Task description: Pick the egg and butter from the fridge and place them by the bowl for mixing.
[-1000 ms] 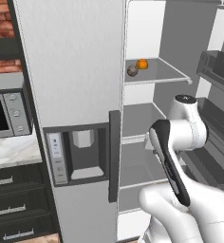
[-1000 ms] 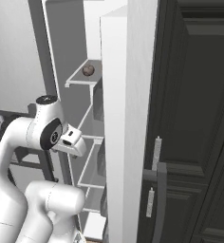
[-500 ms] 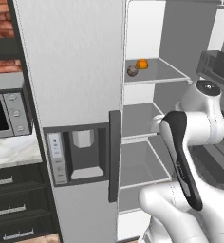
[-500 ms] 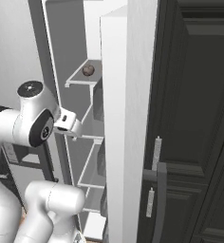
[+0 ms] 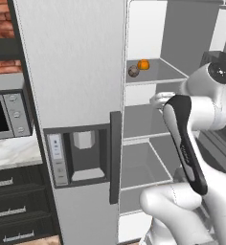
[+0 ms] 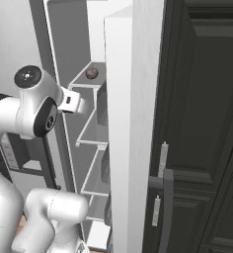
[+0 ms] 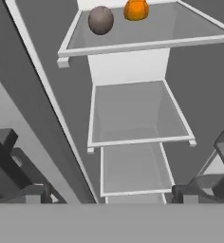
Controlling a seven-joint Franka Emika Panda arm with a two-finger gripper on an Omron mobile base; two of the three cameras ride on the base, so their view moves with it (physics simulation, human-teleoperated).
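Observation:
The fridge [image 5: 81, 62] has its left door shut and its right side open, showing white shelves. A brownish-grey egg [image 5: 133, 71] [image 6: 92, 73] [image 7: 100, 20] lies on the upper shelf [image 7: 133, 45], beside a rounded orange thing [image 5: 143, 64] [image 7: 135, 9]. My gripper [image 5: 154, 99] [image 6: 81, 105] [image 7: 111, 192] hovers in front of the middle shelf, below the egg and apart from it. It is open, its fingertips [image 7: 35, 192] wide apart with nothing between them. The orange thing is the butter; the bowl is out of view.
The shut door carries a dispenser panel [image 5: 79, 153] and a dark vertical handle [image 5: 115, 162]. A microwave [image 5: 5, 117] sits on the counter to the left, over dark drawers. The open fridge door [image 6: 123, 123] and dark cabinets [image 6: 202, 123] stand to the right.
My arm has risen and the hand has moved up and in toward the open fridge shelves. The egg and the orange thing have stayed put. The jaws have stayed wide.

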